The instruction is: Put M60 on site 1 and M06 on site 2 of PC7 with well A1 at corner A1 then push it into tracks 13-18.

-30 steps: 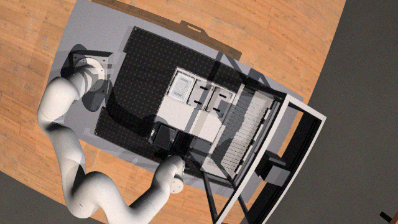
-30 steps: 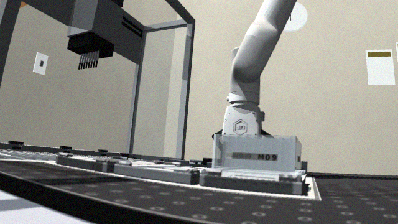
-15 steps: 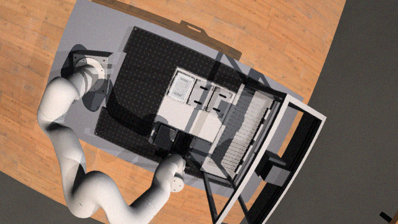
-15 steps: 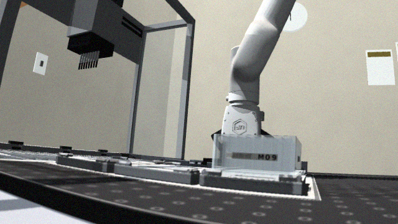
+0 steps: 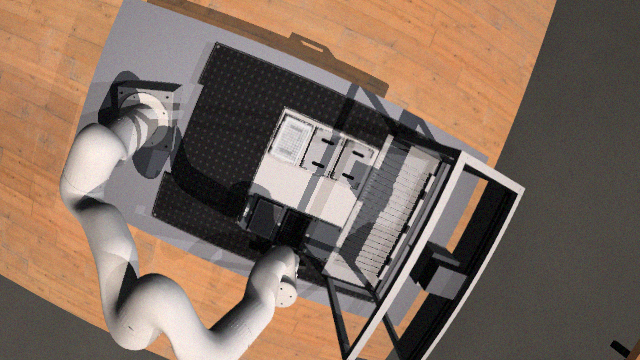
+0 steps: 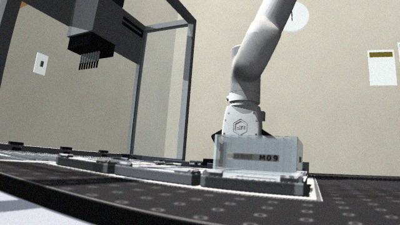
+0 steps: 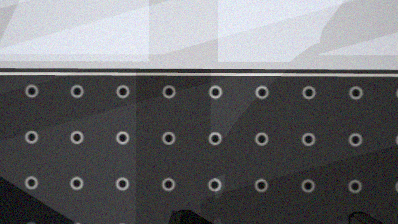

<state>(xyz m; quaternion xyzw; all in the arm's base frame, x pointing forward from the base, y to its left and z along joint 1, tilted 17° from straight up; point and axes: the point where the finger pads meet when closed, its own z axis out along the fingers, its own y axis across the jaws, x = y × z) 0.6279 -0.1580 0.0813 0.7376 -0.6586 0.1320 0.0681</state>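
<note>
The white deep-well block M09 sits in the nearest nest, its label facing the exterior camera; from above it shows as a ribbed white plate [image 5: 291,140]. The two nests beyond it [image 5: 322,150] [image 5: 356,162] look empty. A dark carrier, PC7 [image 5: 292,225], lies along the near edge of the white apron [image 5: 300,187], with two dark squares on it; I cannot read any labels. My gripper [image 7: 272,219] is open and empty above the black hole-patterned board, with only its fingertips at the bottom of the wrist view. In the exterior view it is hidden behind M09.
The ribbed loading rails [image 5: 395,215] lie beyond the apron inside the instrument's frame [image 6: 187,90]. A pipetting head [image 6: 89,47] hangs from the gantry. My arm's wrist [image 5: 282,280] stands at the board's edge by the carrier. A light table strip [image 7: 200,30] borders the board.
</note>
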